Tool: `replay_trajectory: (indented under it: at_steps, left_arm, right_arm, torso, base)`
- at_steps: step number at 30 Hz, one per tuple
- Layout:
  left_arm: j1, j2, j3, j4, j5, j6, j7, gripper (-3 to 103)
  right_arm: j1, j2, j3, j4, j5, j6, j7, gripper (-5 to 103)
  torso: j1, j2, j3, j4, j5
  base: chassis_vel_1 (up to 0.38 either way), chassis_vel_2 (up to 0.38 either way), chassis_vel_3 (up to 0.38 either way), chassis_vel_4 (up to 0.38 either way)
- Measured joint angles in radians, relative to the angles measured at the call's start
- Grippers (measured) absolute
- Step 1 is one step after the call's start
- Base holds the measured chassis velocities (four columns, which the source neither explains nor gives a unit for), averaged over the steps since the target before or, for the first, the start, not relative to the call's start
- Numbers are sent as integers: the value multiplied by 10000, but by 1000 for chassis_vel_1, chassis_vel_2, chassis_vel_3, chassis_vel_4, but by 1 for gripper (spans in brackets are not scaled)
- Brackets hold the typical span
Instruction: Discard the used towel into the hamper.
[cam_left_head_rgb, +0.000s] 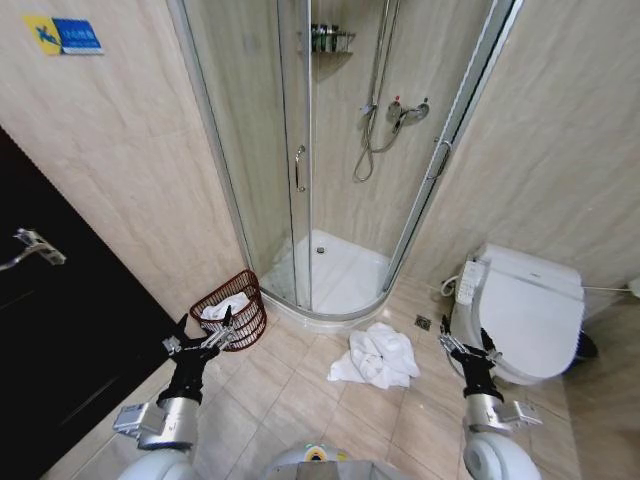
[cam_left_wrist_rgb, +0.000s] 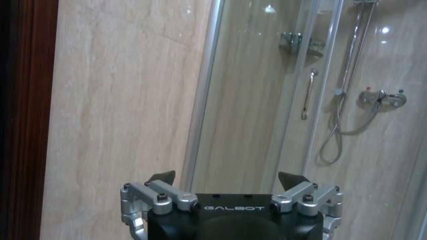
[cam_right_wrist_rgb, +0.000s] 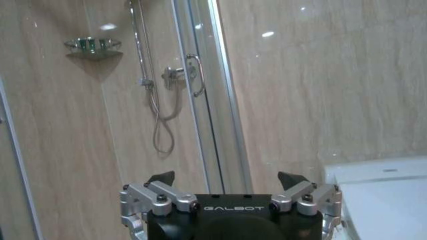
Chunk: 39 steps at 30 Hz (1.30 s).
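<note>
"GALBOT" on L gripper (cam_left_wrist_rgb: 227, 181) & R gripper (cam_right_wrist_rgb: 227, 181); both open

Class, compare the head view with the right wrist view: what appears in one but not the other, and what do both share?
Head view alone: the towel crumpled on the floor tiles, the hamper by the wall with white cloth inside, the left hand, open, and a dark door.

Right wrist view alone: the right hand's fingertips close up, spread apart.

Both: right hand, shower hose, corner shelf, toilet.
</note>
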Motion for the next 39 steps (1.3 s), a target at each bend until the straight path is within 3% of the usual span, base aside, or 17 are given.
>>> replay_trajectory:
  at_steps: [22, 39]
  left_arm:
    - [0, 0, 0, 0, 0, 0, 0, 100]
    - [0, 0, 0, 0, 0, 0, 0, 100]
  right_arm:
    - [91, 61, -16, -248, -48, 181, 5, 100]
    - [269, 113, -169, -1377, -112, 159, 201, 100]
  torso:
    - [-562, -1200, -638, 1, 0]
    - [-988, -2117, -1133, -1, 0]
  base:
    - [0, 0, 0, 0]
    - [-7, 3, 5, -4]
